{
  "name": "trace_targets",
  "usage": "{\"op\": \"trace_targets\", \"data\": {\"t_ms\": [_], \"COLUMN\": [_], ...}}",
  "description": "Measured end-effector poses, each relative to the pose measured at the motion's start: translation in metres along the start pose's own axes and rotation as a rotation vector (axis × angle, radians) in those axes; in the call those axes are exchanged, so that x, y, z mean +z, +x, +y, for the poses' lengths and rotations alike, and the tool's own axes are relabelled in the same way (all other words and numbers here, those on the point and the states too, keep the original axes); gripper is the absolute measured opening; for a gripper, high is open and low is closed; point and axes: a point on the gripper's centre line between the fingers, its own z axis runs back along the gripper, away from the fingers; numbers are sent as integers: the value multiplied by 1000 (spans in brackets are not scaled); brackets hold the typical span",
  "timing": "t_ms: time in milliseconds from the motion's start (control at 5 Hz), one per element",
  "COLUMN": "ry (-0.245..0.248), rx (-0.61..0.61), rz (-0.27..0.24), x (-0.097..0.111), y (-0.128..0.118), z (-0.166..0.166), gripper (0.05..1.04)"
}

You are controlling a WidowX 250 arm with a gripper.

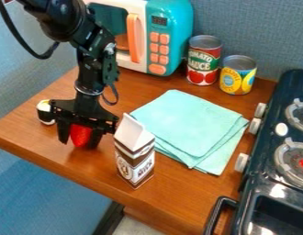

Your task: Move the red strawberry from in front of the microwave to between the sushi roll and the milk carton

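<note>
As a black robot arm (91,73) hangs over the near left part of a wooden table (172,202), its gripper (80,143) is clamped on a red, rounded object (81,134) near a brown-and-white milk carton (135,156). A folded turquoise cloth (184,121) lies behind the carton, with two cans (204,61) and a toy microwave (160,36) farther back.

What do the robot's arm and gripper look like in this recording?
The arm is black, with chunky jointed segments and small metallic details. A thick black cable loops off its upper part. The gripper is black too, with a wide crossbar and two fingers.
</note>
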Motion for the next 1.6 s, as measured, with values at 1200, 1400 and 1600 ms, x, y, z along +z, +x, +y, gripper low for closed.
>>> {"op": "trace_targets", "data": {"t_ms": [1200, 1400, 1600], "ry": [-1, -100, -174], "rx": [20, -19, -55], "rz": [-45, -117, -155], "x": [24, 54, 78], "y": [-14, -10, 8], "z": [6, 2, 0], "gripper": [1001, 1001, 1001]}}
